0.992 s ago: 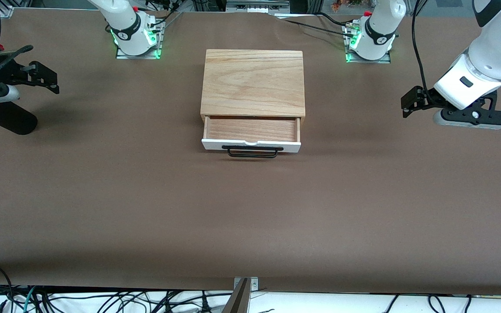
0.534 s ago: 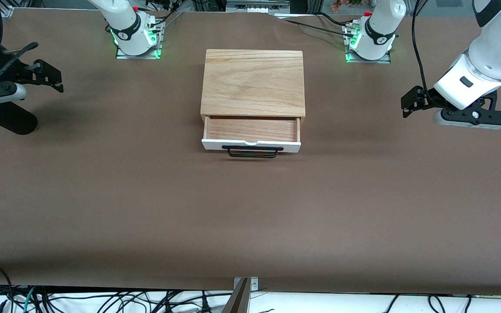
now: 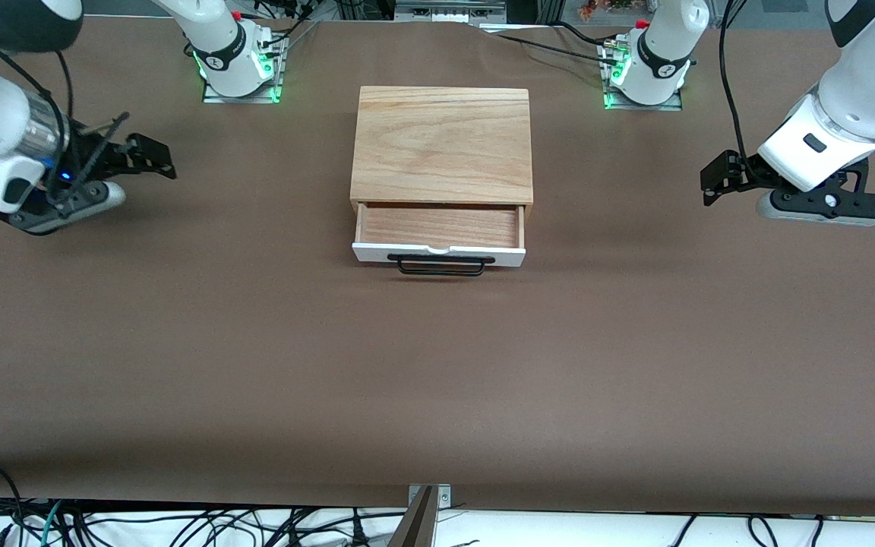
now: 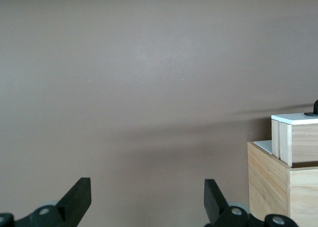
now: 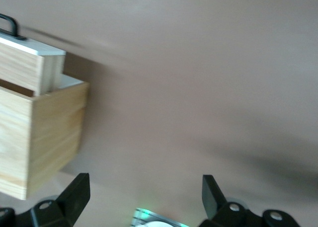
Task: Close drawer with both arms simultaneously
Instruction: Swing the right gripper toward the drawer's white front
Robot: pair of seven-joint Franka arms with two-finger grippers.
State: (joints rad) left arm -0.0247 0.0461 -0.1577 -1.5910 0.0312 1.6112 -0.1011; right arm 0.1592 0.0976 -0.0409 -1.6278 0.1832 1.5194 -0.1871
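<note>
Brown counter carries your oak box midway between both arms, its drawer pulled out, black handle facing the front camera. Your left end effector hangs released, well apart from the drawer at its own end. Your right end effector hangs released likewise, empty.

Even light, blurred right wrist view

Brown table, tangled black cables along its nearer edge
</note>
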